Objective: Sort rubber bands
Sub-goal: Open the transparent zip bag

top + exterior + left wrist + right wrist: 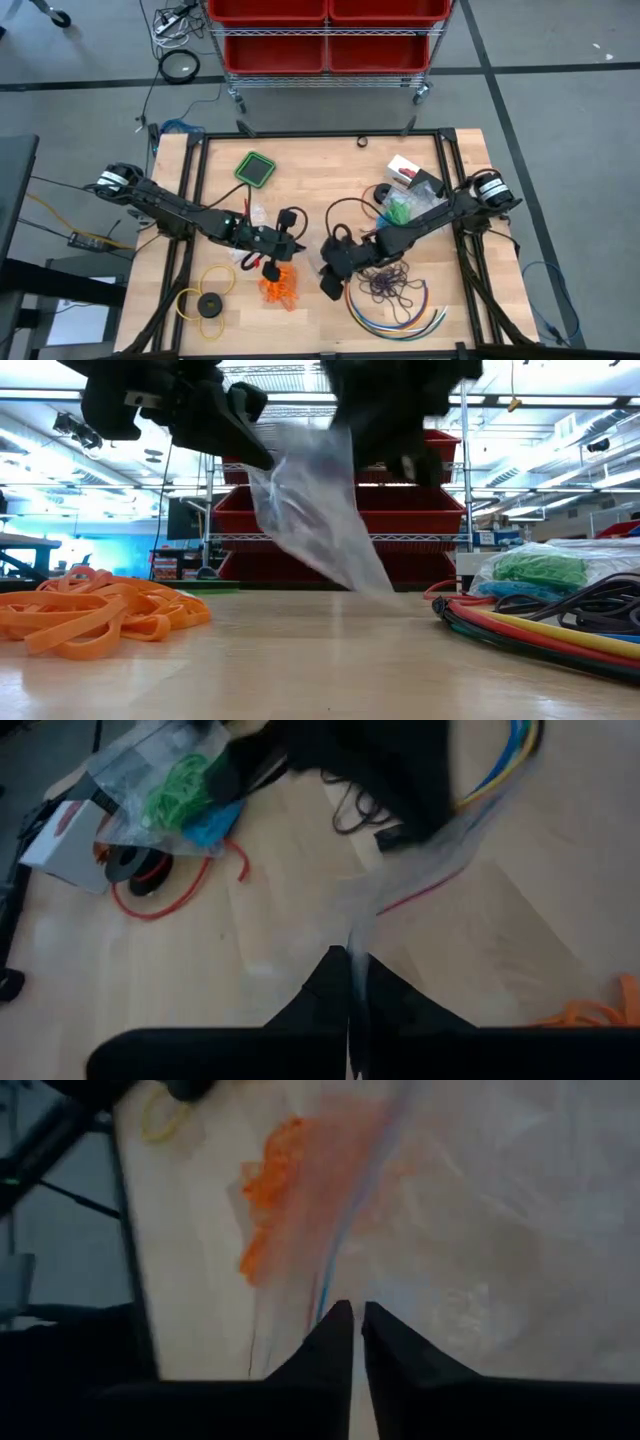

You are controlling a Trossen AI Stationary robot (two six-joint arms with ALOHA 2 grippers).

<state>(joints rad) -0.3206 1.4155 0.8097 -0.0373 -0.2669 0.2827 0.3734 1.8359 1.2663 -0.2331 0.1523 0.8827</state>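
Observation:
A clear plastic zip bag (320, 510) hangs between my two grippers over the middle of the table. Its lowest corner (385, 588) hangs just above the tabletop. My left gripper (297, 243) is shut on one side of the bag. My right gripper (332, 260) is slightly open at the other side. A heap of orange rubber bands (280, 288) lies on the table near the left gripper. Dark purple rubber bands (395, 285) lie under the right arm. Green rubber bands (400, 210) and blue ones (215, 825) sit inside another clear bag at the right. My left gripper pinches the bag's edge (358, 935) between its two shut fingers, slanting down from the table's left. The film runs from there toward the other gripper. My right gripper holds its fingers slightly parted beside the bag's zip edge (335, 1285), slanting down from the right. The bag spreads out beyond the fingertips and sags below them.
Long multicoloured cables (400, 315) curve along the near right. A yellow ring with a black disc (205, 302) lies near left. A green square object (256, 168) sits far left, a white and red box (405, 170) far right. Bare wood lies along the far middle.

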